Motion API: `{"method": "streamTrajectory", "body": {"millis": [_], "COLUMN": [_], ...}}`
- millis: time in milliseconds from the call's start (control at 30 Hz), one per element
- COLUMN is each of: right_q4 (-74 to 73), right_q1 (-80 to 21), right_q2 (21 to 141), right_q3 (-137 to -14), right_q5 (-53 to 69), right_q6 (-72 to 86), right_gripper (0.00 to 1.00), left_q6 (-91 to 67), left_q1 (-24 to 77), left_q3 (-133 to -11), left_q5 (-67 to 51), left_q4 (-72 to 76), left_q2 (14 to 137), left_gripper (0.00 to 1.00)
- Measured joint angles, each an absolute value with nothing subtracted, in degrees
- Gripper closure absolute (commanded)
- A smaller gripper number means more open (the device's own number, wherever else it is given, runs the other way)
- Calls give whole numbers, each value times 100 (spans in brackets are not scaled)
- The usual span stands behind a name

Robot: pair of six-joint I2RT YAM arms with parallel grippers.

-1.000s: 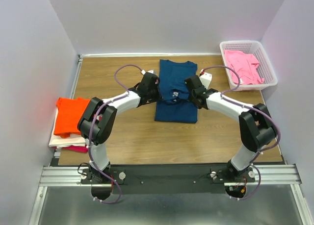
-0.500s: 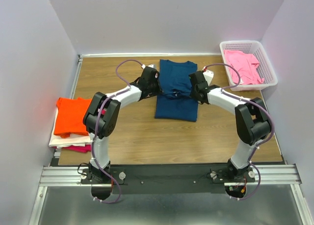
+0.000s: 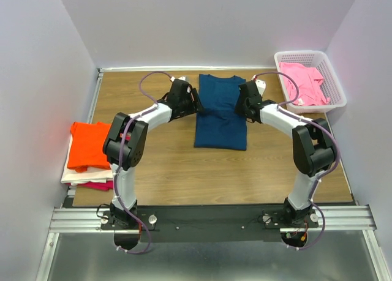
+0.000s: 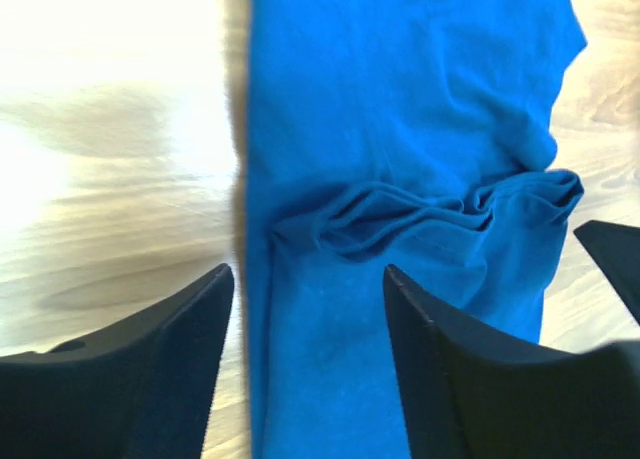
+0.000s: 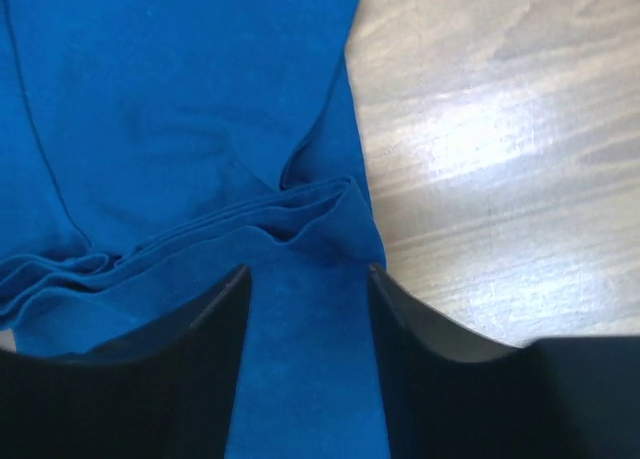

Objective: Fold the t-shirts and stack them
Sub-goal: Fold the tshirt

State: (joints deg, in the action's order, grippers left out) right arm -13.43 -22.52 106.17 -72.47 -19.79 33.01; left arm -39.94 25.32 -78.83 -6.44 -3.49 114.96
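Observation:
A dark navy t-shirt (image 3: 220,119) lies folded into a long rectangle at the middle back of the table. My left gripper (image 3: 195,102) hovers open over its left edge, and my right gripper (image 3: 242,106) hovers open over its right edge. In the left wrist view the navy t-shirt (image 4: 400,129) lies flat under the open left gripper (image 4: 308,271), with a bunched crease just ahead of it. The right wrist view shows the same navy t-shirt (image 5: 180,109) below the open right gripper (image 5: 308,271), and nothing is pinched. An orange t-shirt (image 3: 89,143) tops a stack with white and magenta ones beneath.
A white lattice basket (image 3: 306,52) at the back right holds a pink t-shirt (image 3: 303,82). The stack sits at the table's left edge by the wall. Bare wooden table (image 3: 177,171) lies between the navy shirt and the arm bases.
Both grippers moved toward the back of the table with the navy cloth, then opened and let it go. The shirt's white print no longer shows.

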Motion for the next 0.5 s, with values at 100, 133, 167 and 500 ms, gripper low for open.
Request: {"method": "streamTrajectory", "body": {"millis": [100,133,167,500], "right_q4": [-1326,-1323,-1310,-1256], "right_q1": [-2248,-2248,-2248,-2547], "right_q2": [10586,10558,10486,10304], "right_q3": [-7258,-7249,-7203,-7113], "right_q5": [-1933,-1894,-1850,-1686], "right_q6": [3232,3210,3197,3133], "right_gripper": [46,49,50,63], "left_q6": [-3988,-3997,-3990,-4058], "left_q1": [2458,2453,2462,3046], "left_q3": [-7865,-7832,-7782,-7509], "left_q5": [-639,-637,-635,-541], "left_q4": [-349,-340,-331,-298], "left_q2": [11323,11227,11131,10807], "left_gripper": [39,44,61,100]}}
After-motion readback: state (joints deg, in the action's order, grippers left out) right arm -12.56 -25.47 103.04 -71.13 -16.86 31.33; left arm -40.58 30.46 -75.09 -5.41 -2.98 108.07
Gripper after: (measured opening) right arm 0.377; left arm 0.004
